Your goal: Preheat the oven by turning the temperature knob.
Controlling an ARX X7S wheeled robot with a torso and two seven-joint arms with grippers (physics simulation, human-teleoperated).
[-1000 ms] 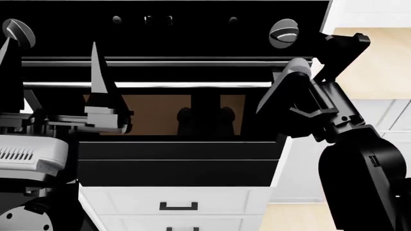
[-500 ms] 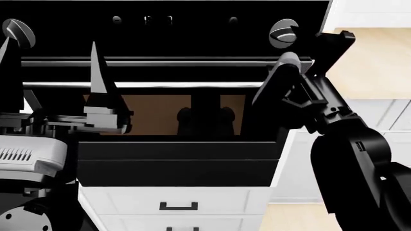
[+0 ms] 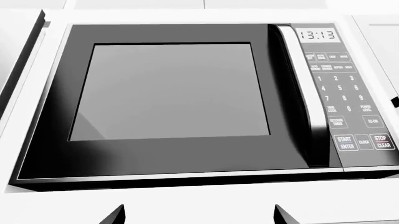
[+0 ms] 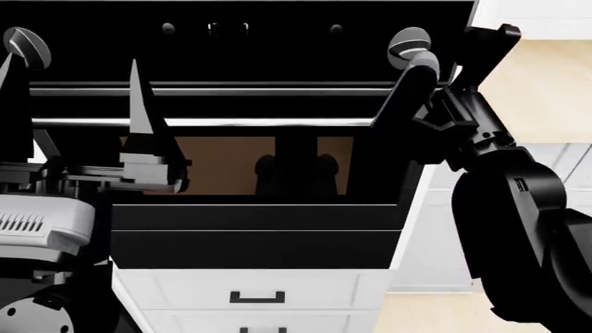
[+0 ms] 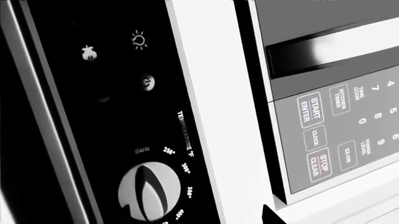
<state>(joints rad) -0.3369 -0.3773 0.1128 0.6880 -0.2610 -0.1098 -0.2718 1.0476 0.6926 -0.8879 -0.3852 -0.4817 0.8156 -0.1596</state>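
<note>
The black oven fills the head view, with a brown-tinted window and a long silver bar handle. Two silver dials sit on its top panel: one at the left and the temperature knob at the right. In the right wrist view the temperature knob sits under the words "TEMPERATURE °F". My right gripper is open, its grey finger just below the knob and not touching it. One dark fingertip shows. My left gripper is open and empty, pointing up in front of the oven's left side.
A black microwave with a keypad sits above the oven, facing the left gripper; its keypad also shows in the right wrist view. White drawers lie below the oven. Light wood floor lies to the right.
My right gripper has risen and moved left, bringing its grey finger up to just under the right knob. The left arm has not moved.
</note>
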